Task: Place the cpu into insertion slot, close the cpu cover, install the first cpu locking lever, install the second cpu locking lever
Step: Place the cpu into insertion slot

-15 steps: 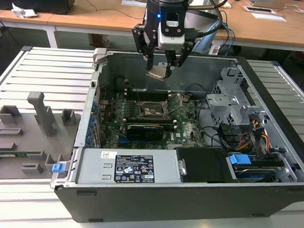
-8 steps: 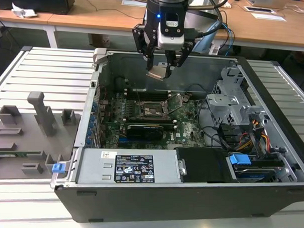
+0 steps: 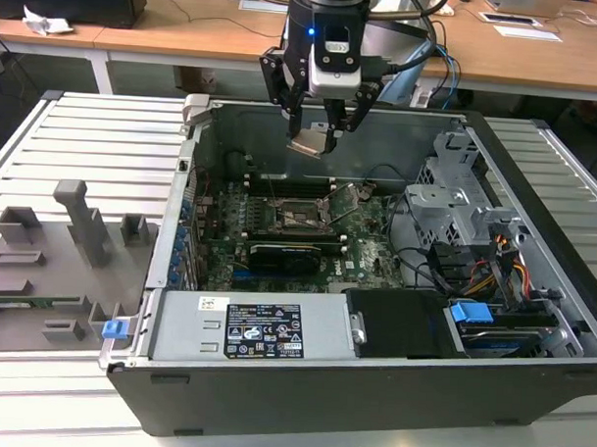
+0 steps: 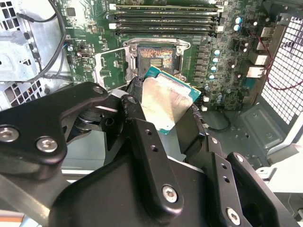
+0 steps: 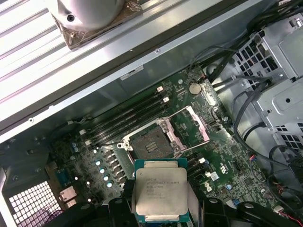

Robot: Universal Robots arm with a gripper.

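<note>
Pinching the cpu point(image 5: 159, 196), the pincer point(image 3: 315, 136) hangs with the empty insertion slot point(image 5: 149, 142) below it and the cpu cover point(image 5: 199, 122) open, so I judge 0 of 4 steps done.

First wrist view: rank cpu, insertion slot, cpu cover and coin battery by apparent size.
1. cpu, though nearest the camera.
2. insertion slot and cpu cover: too alike to rank, the cover stands open.
3. coin battery.
</note>
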